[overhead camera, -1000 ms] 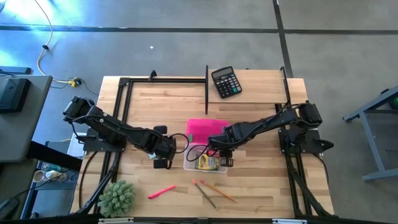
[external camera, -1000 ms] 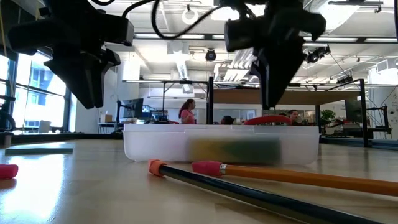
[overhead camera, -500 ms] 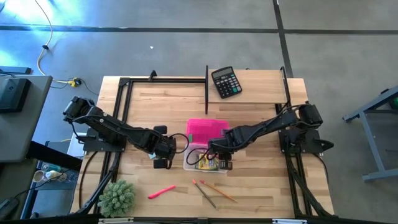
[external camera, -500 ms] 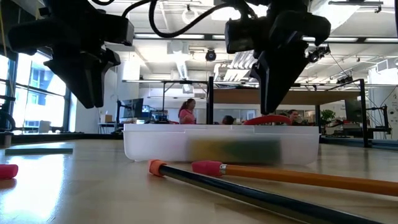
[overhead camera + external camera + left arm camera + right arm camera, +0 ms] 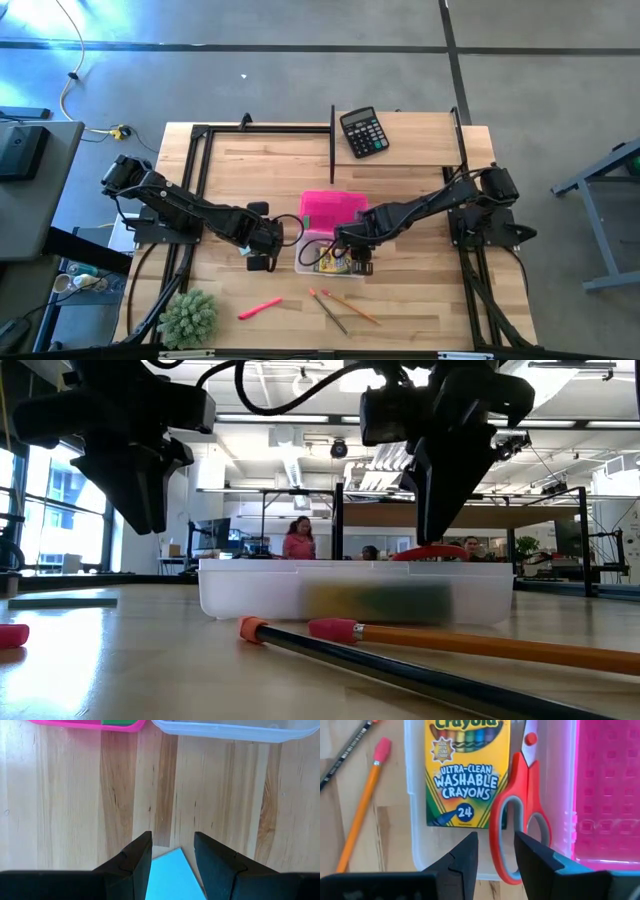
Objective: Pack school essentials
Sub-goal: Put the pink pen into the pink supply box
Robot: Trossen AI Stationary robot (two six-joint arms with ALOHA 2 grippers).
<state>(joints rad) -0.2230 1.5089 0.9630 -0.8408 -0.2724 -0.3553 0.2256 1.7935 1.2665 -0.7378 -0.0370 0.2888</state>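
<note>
A clear plastic box holds a yellow-green crayon box and red-handled scissors, whose handle loops rest on the box's rim. My right gripper hangs open right above that handle, one finger on either side of a loop's edge. My left gripper hovers open over a corner of the light-blue sticky-note pad, which lies flat on the table left of the box. A red-pink pen and two pencils lie near the front edge. My right gripper points down at the scissors' handle loop, with its fingertips on either side of the loop's red edge. I cannot tell whether they touch it. The scissors lie in the box, and the handle pokes above the rim.
A pink lid lies just behind the clear box. A black calculator sits at the far edge and a spiky green plant ball at the near left corner. A black frame runs along the table's sides.
</note>
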